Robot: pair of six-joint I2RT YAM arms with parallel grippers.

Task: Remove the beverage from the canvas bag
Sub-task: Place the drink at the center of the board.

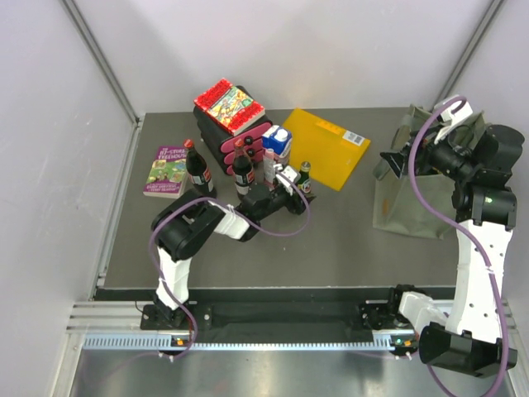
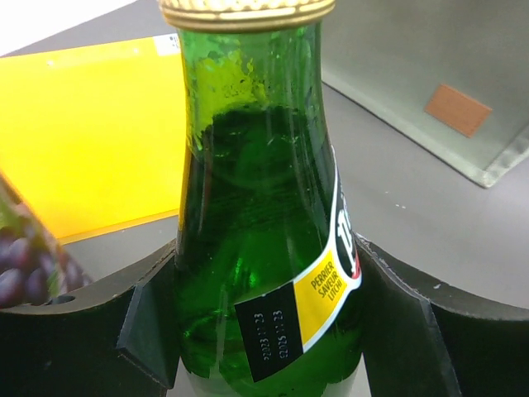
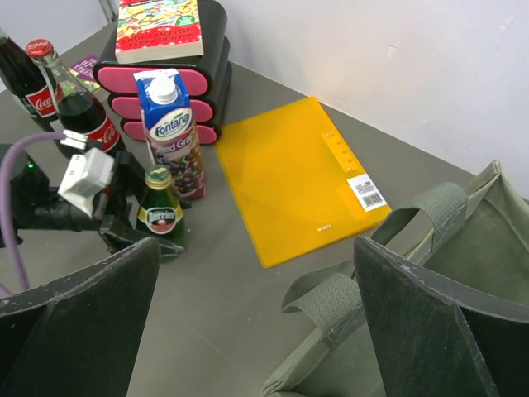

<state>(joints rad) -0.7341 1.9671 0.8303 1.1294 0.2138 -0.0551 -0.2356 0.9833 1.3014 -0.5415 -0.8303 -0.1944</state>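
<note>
A green Perrier bottle [image 2: 256,165] is held upright just above the table, also seen in the top view [image 1: 304,171] and the right wrist view [image 3: 161,217]. My left gripper [image 2: 264,289] is closed around its lower body, both jaws against the glass. The olive-green canvas bag [image 1: 413,203] stands at the right, its mouth open and handles flopped [image 3: 331,298]. My right gripper [image 3: 252,256] is open and empty, hovering over the bag's left rim [image 1: 395,157]. The inside of the bag is hidden.
A yellow-orange folder [image 1: 326,147] lies flat between bottle and bag. A grape juice carton [image 1: 277,142], two cola bottles [image 1: 198,169] [image 1: 242,169], a black and pink drawer stack with a book on top [image 1: 231,116] and a purple book [image 1: 165,169] sit at the back left.
</note>
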